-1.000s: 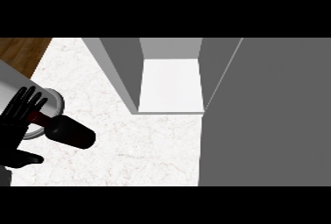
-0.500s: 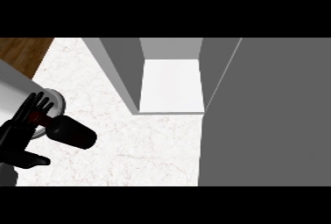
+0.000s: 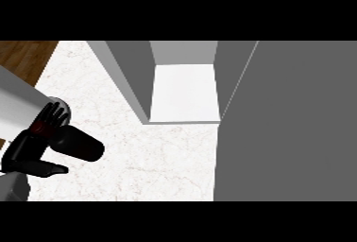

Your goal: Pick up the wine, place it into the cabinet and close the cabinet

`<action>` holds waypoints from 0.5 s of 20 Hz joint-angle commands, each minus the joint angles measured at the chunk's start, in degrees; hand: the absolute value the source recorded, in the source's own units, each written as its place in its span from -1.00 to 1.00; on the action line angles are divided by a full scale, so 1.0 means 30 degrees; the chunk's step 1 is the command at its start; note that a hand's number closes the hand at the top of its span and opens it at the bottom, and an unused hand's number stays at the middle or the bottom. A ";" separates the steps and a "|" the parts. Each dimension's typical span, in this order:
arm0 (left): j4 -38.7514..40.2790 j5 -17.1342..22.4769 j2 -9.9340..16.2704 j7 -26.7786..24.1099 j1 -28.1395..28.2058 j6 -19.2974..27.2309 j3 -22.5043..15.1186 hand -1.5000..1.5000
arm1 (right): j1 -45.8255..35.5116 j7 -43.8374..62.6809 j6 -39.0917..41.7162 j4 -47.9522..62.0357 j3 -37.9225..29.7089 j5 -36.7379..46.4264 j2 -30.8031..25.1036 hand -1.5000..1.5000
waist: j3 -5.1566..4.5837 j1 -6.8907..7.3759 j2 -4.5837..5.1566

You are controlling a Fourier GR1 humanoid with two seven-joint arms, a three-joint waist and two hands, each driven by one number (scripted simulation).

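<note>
- The cabinet stands open, its pale shelf bare.
- The wine lies left of the cabinet, well apart.
- The left hand reaches, still open, for the wine; once gripped, lift it upright before swinging toward the opening.

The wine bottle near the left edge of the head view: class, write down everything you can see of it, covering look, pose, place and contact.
The dark, almost black wine bottle looks smooth and cylindrical, with a touch of red near the fingers. It stands upright but looks slanted from above, its rounded end pointing right and slightly down, over the white marbled counter, left of the open grey cabinet. The black left hand is open beside it and hides part of it, so neck and label cannot be told. It touches the counter.
</note>
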 commanded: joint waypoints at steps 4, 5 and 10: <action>0.5667 -0.1373 0.0961 -0.3161 -0.1734 -0.1256 -0.0233 -1.00 | 0.0296 -0.0162 -0.0188 -0.0346 0.0890 0.0626 0.0470 -1.00 | -0.0244 -0.0145 0.0198; 0.6262 -0.2042 0.0506 -0.3680 -0.2340 0.0172 -0.0469 -1.00 | 0.0621 -0.0486 0.0491 -0.0324 -0.0364 -0.0303 -0.0216 -1.00 | -0.0235 -0.0139 0.0187; 0.7867 -0.2216 0.0659 -0.4888 -0.2382 -0.0542 -0.0753 -1.00 | 0.0733 0.0203 -0.0019 -0.0994 0.0304 0.0317 0.0105 -1.00 | -0.0245 -0.0157 0.0191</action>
